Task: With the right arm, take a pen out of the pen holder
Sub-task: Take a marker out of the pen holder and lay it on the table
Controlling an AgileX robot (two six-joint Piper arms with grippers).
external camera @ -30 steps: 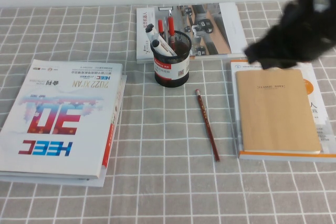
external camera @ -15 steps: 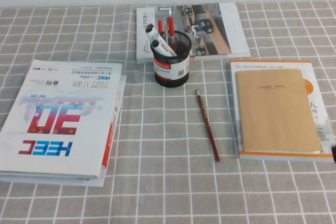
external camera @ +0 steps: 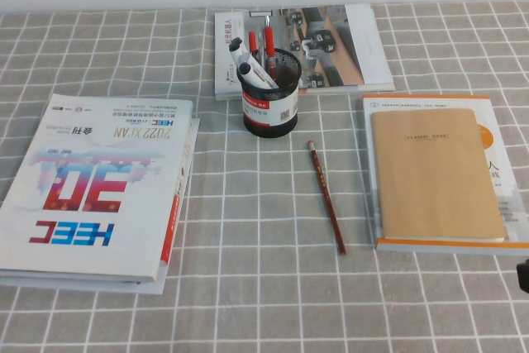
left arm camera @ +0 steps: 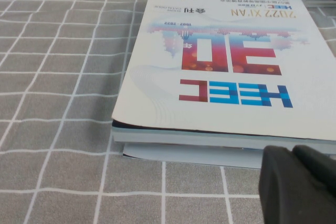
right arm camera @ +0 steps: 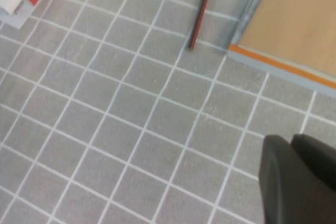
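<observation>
Right claw (right arm camera: 292, 141) near notebook (right arm camera: 294, 14), left claw (left arm camera: 292, 151) beside magazine (left arm camera: 226, 61).

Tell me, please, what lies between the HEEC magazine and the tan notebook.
High view: a red pencil on cloth; left hand by magazine, right hand front-right.

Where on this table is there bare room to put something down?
Free: the front cloth between the magazine stack and the notebook, beside the pencil; also the far left corner. Crowded around the pen holder. Left gripper hovers by the stack; right gripper near the front right edge.
</observation>
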